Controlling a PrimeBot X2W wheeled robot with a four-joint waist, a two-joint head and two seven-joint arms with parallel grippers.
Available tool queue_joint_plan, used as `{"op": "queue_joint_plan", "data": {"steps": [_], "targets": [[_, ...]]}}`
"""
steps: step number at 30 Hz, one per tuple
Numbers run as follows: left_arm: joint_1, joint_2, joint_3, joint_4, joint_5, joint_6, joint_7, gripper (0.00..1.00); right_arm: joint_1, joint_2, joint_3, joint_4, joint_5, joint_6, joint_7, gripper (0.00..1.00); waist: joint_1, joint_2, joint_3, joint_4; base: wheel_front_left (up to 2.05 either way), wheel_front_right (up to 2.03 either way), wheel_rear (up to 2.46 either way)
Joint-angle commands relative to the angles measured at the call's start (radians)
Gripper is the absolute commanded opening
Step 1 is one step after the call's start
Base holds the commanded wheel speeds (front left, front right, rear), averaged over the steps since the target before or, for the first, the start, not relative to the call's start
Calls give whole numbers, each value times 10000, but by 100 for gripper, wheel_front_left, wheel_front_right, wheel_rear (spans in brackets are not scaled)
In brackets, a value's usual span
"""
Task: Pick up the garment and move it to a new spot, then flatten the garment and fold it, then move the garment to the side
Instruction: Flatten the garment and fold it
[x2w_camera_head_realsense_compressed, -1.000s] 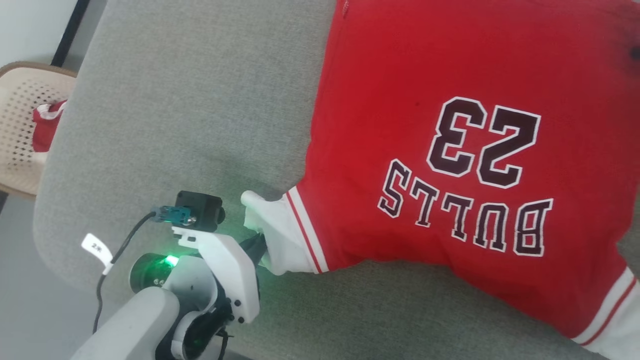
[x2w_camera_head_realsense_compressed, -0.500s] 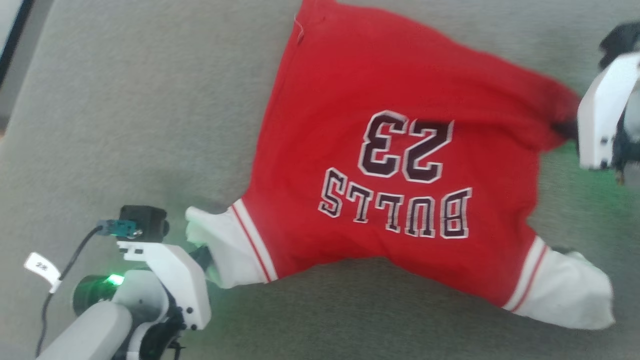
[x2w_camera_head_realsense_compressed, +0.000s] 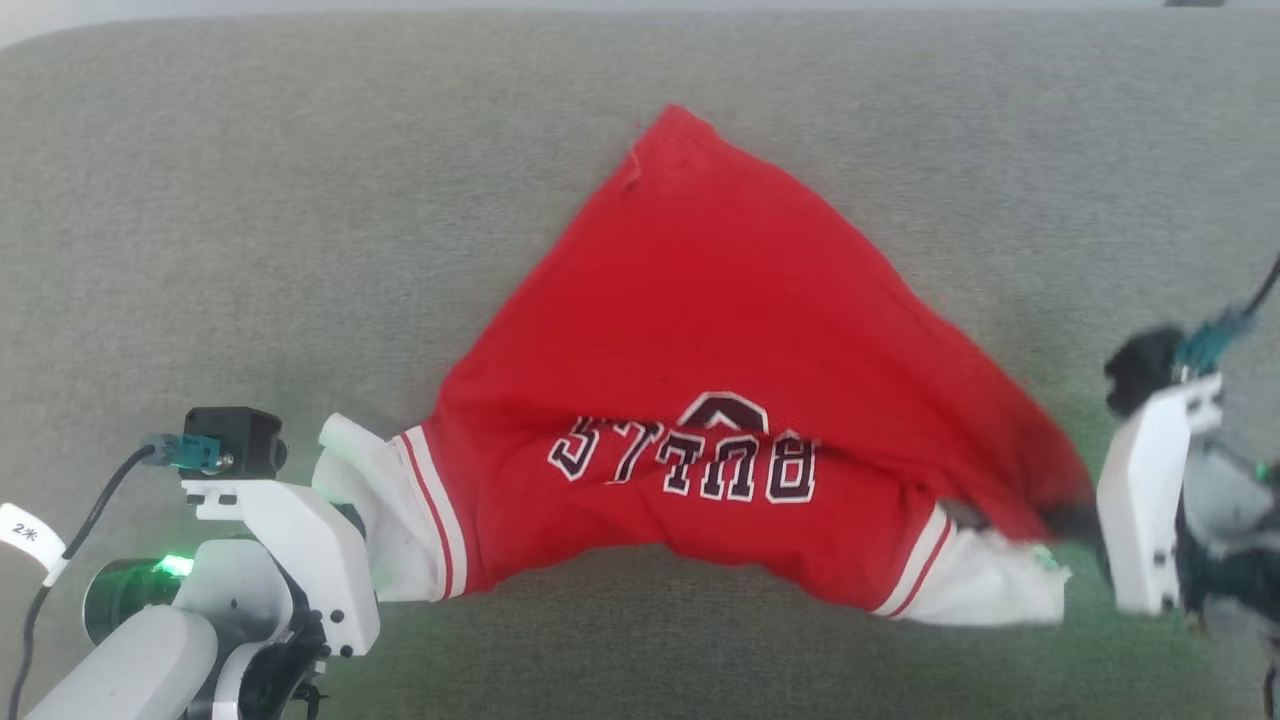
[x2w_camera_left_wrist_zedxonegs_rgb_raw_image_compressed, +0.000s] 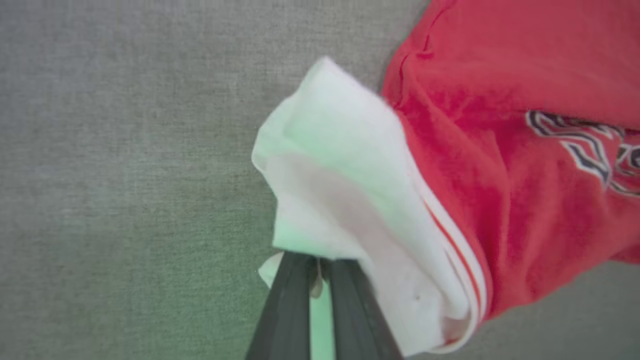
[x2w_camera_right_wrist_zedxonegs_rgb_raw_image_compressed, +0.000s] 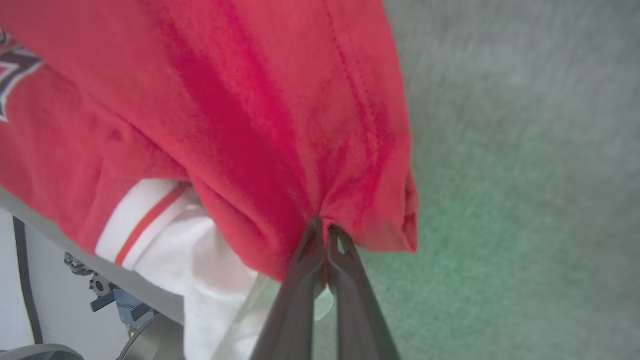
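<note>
Grey fabric surface (x2w_camera_head_realsense_compressed: 250, 200) beneath garment (x2w_camera_head_realsense_compressed: 700, 330), mid-surface, now doubled over, number nearly hidden where earlier plain. Right gripper (x2w_camera_right_wrist_zedxonegs_rgb_raw_image_compressed: 325, 235) clenched on red corner, drawn nearer since. Left gripper (x2w_camera_left_wrist_zedxonegs_rgb_raw_image_compressed: 315, 265) clenched on white sleeve end, lower left.

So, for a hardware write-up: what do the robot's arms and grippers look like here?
The left gripper and right gripper each have two long, dark grey tapering fingers on a white angular housing. The left forearm is pale grey, with a green light, a black wrist camera and a black cable bearing a small white tag.
</note>
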Motion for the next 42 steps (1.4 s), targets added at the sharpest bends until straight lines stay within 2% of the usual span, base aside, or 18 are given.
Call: {"op": "queue_joint_plan", "data": {"steps": [1, 6, 7, 8, 9, 13, 22, 27, 34, 42], "targets": [[115, 43, 18, -53, -64, 30, 25, 0, 834, 245, -293, -404, -149, -18, 58, 0, 0, 0, -70, -204, 0, 0, 0], [24, 56, 24, -24, -76, -26, 36, 0, 1745, 837, -744, -501, -597, -18, -378, 0, 0, 0, -16, -294, 0, 0, 0], [7, 45, 19, -2, -81, -46, 26, 0, 1878, 1006, -855, -373, -766, -19, -556, 5, 0, 0, -1, -305, 0, 0, 0], [-8, 40, 10, 63, -89, -113, -4, 0, 1973, 1174, -852, -126, -1053, -21, -759, 50, 0, 0, 18, -315, 0, 0, 0], [-8, 44, 1, 88, -93, -121, -15, 0, 1979, 1309, -943, -34, -1139, -22, -936, 100, 0, 0, 26, -314, 0, 0, 0], [63, 48, -20, 188, -112, -204, -89, 0, 1914, 1410, -1262, -145, -1342, -33, -1221, 100, 0, 0, -3, -254, 0, 0, 0], [156, -53, -117, 226, -129, -334, -204, 0, 1518, 1456, -2418, -1904, -1462, -15, -1505, 100, 0, 0, -72, 166, 0, 0, 0], [-39, -201, -244, 262, -44, -491, -231, 0, 701, 1441, -2367, -2198, -1732, -15, -1809, 100, 0, 0, 91, 593, 0, 0, 0], [-706, -732, -706, 526, 195, -842, -188, 0, -1416, 1053, -1282, -816, -1792, -12, -2712, 100, 0, 0, 525, 1577, 0, 0, 0], [-1580, -1586, -1251, 1293, 378, -1453, -268, 0, -4052, 376, 576, 2096, -1587, -12, -3499, 100, 0, 0, 987, 2801, 0, 0, 0]]}}
